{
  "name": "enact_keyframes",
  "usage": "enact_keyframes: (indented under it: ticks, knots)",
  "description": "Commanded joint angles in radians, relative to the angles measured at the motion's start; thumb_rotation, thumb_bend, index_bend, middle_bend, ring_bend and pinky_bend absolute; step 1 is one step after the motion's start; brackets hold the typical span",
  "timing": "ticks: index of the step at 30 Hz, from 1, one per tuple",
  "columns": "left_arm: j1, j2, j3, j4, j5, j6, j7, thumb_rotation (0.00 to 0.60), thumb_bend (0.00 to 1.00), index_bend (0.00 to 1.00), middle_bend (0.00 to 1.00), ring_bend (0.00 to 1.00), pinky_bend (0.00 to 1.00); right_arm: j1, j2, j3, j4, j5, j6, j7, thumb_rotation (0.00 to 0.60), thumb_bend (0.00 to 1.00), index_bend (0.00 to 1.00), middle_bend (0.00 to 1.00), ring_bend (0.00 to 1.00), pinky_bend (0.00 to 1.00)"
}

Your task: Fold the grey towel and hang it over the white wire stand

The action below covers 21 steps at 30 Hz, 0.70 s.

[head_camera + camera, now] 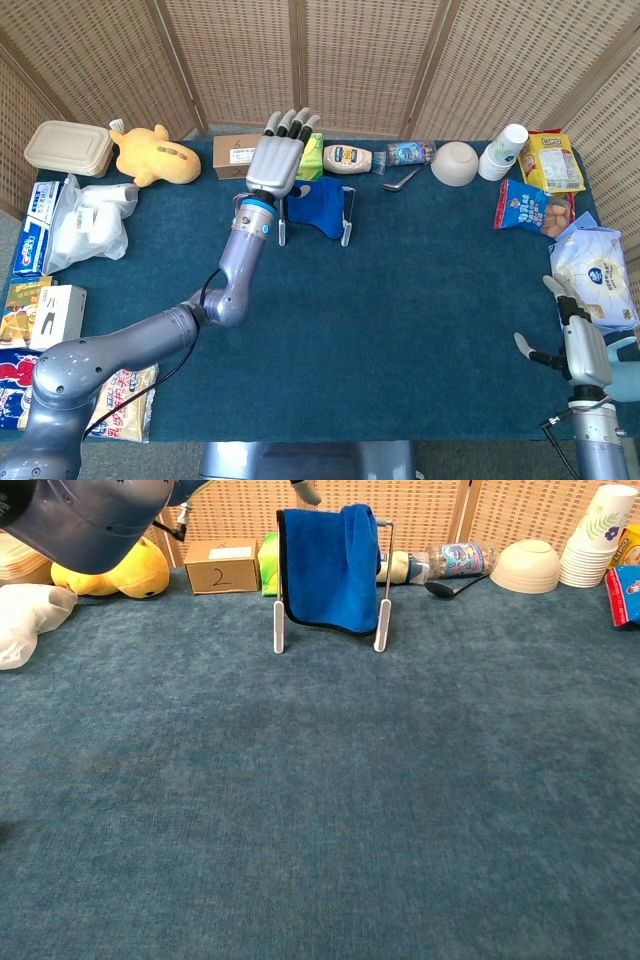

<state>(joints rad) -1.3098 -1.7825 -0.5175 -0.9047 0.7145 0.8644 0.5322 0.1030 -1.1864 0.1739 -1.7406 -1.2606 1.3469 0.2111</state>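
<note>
Towel (332, 565) already hangs folded over the top bar of the white wire stand (381, 620), which sits near the far edge of the worktop (320, 810), roughly at its middle. The task sentence calls the towel grey, but in both views it reads as bright blue with a dark trim. In the chest view it drapes down between the stand's two upright legs, its lower hem clear of the worktop surface. Judging by this, folding and hanging look done, and what is left is probably only drawing the arm away.

Left hand (277, 155) is raised just to the left of the stand, palm flat, fingers stretched out and slightly apart, gripping nothing and not touching the towel. Right hand (577, 340) is raised at the near right corner of the worktop, beside a white packet (595, 275). It appears to hold nothing, with its fingers straight and its thumb spread well apart.

Hidden or unclear: in the head view the towel bunches over the stand, so the top bar cannot be seen. The back half of the drape is out of sight in both views, so how evenly it hangs cannot be judged. In the chest view the left arm is a blurred grey mass cut off at the top left corner, with only a fingertip showing above the towel
</note>
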Motion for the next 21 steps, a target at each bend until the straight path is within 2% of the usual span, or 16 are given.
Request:
enact_keyframes:
  ticks: [1,10,21]
  knots:
    - [-0.007,-0.008,0.000,0.022,-0.013,-0.006,0.004,0.600,0.18,0.08,0.00,0.00,0.00,-0.001,0.002,0.000,-0.003,0.002,0.001,-0.002,0.600,0.26,0.02,0.04,0.00,0.00]
    - [-0.096,-0.107,-0.019,0.214,-0.036,-0.076,-0.018,0.600,0.18,0.08,0.00,0.00,0.00,-0.012,0.012,0.002,-0.006,0.022,0.010,-0.006,0.600,0.26,0.02,0.04,0.00,0.00]
    - [-0.172,-0.177,-0.032,0.340,-0.005,-0.122,-0.068,0.600,0.18,0.07,0.00,0.00,0.00,-0.018,0.014,0.001,0.004,0.028,0.007,0.006,0.600,0.25,0.02,0.04,0.00,0.00]
